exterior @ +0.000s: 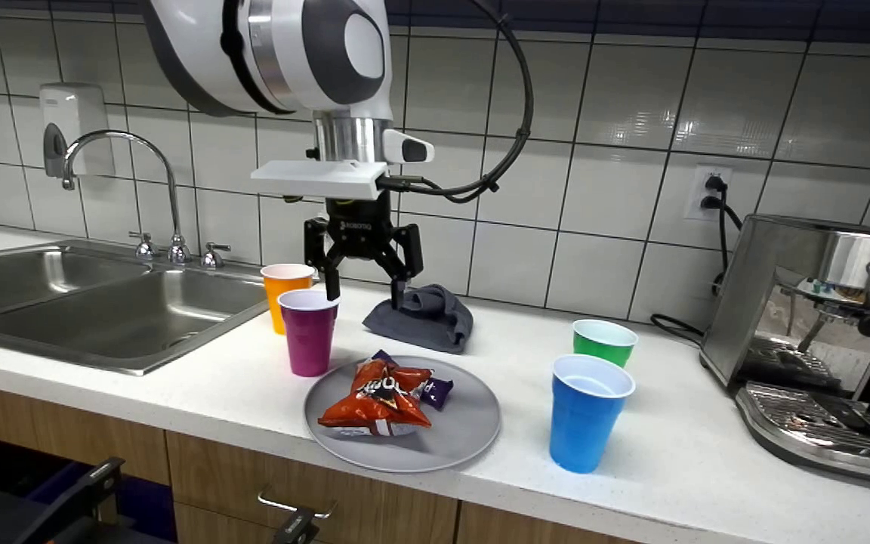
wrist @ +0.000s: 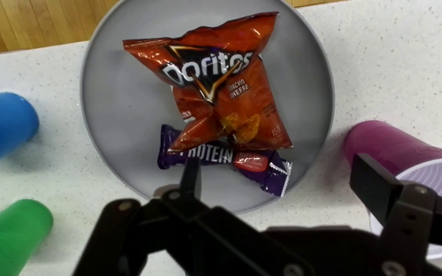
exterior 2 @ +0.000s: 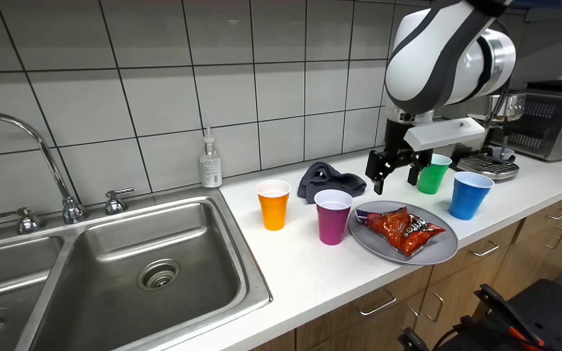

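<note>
Your gripper [exterior: 365, 298] hangs above the counter [exterior: 526, 325], its jaws well apart with clear air between them. In the wrist view it comes in from the lower edge, and the gray plate [wrist: 121, 115] fills the upper middle of the frame. On that plate you have a red Doritos bag [wrist: 225, 96], lying with its printed face toward the camera. Just below it in the same view lies a protein bar [wrist: 221, 156] in a purple wrapper, its upper edge partly covered by the bag.

The purple cup [exterior 2: 333, 222] stands upright just beside the plate, to its left in both exterior views and at the right of the wrist view. There one jaw overlaps it, but an exterior view shows you a gap between them. The orange cup [exterior 2: 273, 207] stands upright near it, farther left.

A dark gray cloth [exterior: 435, 325] lies bunched behind the plate in both exterior views. To the right of the plate stand the blue cup [exterior: 590, 415] and the green cup [exterior 2: 433, 175], both upright. You see a steel sink [exterior 2: 149, 224] at the lower left of an exterior view, with a soap bottle [exterior 2: 210, 168] at upper center.
</note>
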Available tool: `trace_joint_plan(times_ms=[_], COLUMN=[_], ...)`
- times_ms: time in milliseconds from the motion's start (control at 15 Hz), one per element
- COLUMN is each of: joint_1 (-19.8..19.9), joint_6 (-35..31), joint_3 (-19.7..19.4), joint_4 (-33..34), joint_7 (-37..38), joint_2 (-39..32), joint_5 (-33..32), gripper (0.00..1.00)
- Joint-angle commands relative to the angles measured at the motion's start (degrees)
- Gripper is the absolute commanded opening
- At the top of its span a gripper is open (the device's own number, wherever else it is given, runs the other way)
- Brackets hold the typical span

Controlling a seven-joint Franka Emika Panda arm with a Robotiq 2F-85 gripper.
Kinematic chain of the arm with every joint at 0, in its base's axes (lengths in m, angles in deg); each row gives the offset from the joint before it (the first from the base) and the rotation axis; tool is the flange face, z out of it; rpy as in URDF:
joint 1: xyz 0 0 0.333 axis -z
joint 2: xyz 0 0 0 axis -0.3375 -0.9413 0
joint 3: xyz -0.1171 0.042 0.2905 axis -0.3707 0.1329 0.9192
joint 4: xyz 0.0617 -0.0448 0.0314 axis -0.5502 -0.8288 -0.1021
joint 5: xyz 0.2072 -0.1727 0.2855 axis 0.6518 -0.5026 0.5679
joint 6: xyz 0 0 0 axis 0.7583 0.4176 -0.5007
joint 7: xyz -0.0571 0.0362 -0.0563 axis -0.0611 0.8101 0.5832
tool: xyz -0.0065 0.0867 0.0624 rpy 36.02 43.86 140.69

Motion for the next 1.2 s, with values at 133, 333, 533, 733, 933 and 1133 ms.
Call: trace_joint_plan(times_ms=[133, 333, 533, 733, 933, 1133], joint_1=[1.19, 0.95, 0.69, 0.59, 0.48, 0.30], joint_6=[-0.20, -0.01, -0.14, 0.00, 0.15, 0.36], joint_3=[-0.72, -1.04, -1.13, -1.24, -1.45, -1.68], joint_4=[0.33, 0.57, 1.08, 2.17, 3.60, 5.05], joint_7=[-0.62, -1.26, -1.53, -1.36, -1.05, -1.13], joint_2=[-2.82, -4.56, -6.49, -8.39, -10.40, -12.51], joint_5=[-4.27, -4.65, -4.21, -4.16, -4.61, -4.45], gripper=[1.00, 1.00, 1.00, 1.00, 1.00, 1.00])
